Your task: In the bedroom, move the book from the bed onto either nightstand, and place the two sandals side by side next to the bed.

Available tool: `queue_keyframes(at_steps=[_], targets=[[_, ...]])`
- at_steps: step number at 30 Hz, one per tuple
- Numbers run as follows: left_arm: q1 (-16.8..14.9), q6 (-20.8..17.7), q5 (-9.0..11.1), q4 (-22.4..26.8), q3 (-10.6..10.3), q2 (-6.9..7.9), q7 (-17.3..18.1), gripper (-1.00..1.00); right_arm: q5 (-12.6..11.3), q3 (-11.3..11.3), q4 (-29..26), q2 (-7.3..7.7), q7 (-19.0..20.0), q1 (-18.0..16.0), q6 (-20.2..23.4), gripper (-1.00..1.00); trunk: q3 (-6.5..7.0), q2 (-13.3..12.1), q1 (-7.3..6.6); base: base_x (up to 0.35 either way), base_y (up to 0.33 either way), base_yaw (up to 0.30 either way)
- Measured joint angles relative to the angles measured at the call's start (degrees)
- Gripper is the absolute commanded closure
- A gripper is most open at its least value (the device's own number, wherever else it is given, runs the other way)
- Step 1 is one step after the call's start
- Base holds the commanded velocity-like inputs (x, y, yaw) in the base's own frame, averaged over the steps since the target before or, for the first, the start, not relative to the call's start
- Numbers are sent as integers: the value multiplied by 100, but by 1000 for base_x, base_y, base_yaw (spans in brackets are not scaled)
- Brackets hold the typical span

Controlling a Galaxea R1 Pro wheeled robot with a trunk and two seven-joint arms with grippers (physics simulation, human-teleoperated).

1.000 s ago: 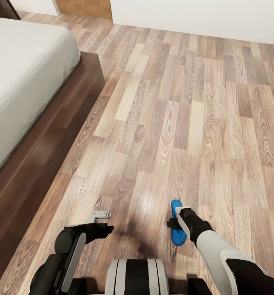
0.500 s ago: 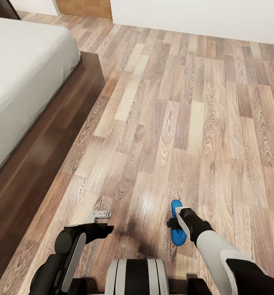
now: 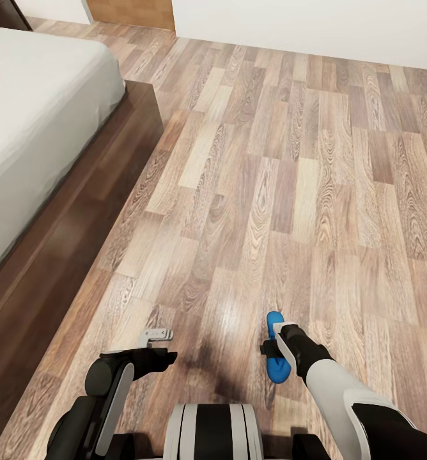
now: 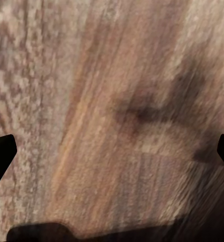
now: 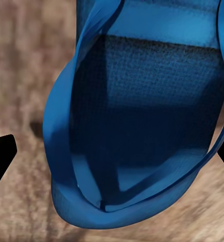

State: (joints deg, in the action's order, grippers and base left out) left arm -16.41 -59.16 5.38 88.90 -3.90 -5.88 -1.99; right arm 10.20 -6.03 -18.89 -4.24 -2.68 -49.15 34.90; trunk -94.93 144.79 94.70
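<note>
A blue sandal (image 3: 275, 318) is low over the wood floor at my right gripper (image 3: 272, 343). In the right wrist view the sandal (image 5: 142, 116) sits between the fingers of my right gripper (image 5: 112, 161), which stand wide apart, with a gap at one dark fingertip (image 5: 1, 159). My left gripper (image 3: 157, 335) hangs open just above bare floor, and in the left wrist view nothing lies between the fingers of that gripper (image 4: 112, 151). The bed (image 3: 34, 108), with its off-white mattress and dark wood frame (image 3: 79, 236), runs along the left. The book and the second sandal are out of view.
Wood plank floor (image 3: 290, 179) stretches ahead and to the right as far as a white wall (image 3: 316, 25). A dark wooden piece (image 3: 6, 14) and a lighter wood panel (image 3: 130, 13) stand at the far left behind the bed.
</note>
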Motion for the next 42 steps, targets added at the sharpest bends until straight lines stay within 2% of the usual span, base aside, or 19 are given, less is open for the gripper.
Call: queue_keyframes(at_steps=[10,11,23,37,42], targets=[[0,3,2,0,0,0,0,-100,0,0,2,0,0,-1,0,-100,0,0,0,0,0,0],[0,3,2,0,0,0,0,-100,0,0,2,0,0,-1,0,100,0,0,0,0,0,0],[0,8,8,0,-2,0,0,-100,24,2,3,0,2,-2,3,100,0,0,0,0,0,0],[0,23,-14,-36,1,11,8,-100,12,2,-19,7,32,1,-5,100,310,-19,-36,0,0,0],[-4,35,-29,-99,1,16,8,-100,9,2,-68,81,97,7,-13,100,420,-25,-49,0,0,0]])
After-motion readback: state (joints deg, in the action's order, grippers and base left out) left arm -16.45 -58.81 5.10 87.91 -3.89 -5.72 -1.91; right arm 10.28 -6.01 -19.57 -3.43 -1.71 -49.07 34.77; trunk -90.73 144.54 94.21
